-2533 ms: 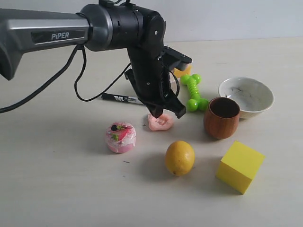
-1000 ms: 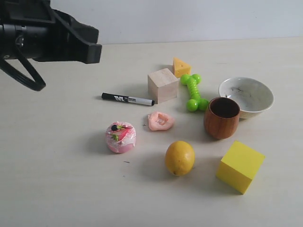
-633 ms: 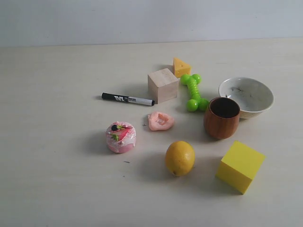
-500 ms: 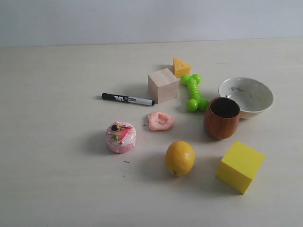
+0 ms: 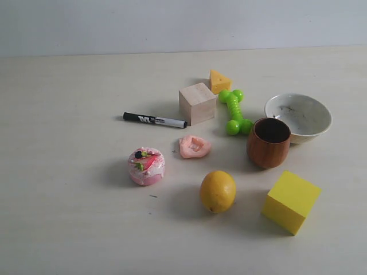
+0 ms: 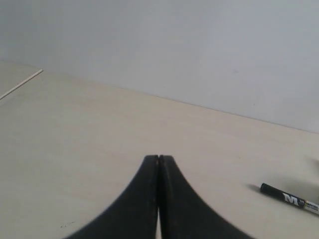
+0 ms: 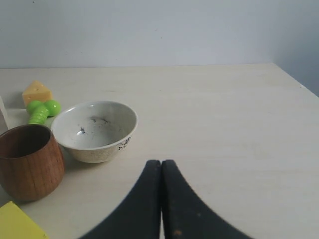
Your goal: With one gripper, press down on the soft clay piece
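Observation:
The soft clay piece lies flattened on the table with a dent in its top, between the black marker and the lemon. Neither arm shows in the exterior view. In the left wrist view my left gripper is shut with nothing between its fingers, over bare table, and only the marker's end shows off to one side. My right gripper is shut and empty too, near the white bowl. The clay is out of both wrist views.
A pink-and-white cake toy, a wooden cube, a cheese wedge, a green dumbbell toy, a wooden cup, the white bowl and a yellow block stand around the clay.
The left arm, which was down at the clay, lifted away to the upper left and left the exterior view. The clay stays dented; nothing else moved.

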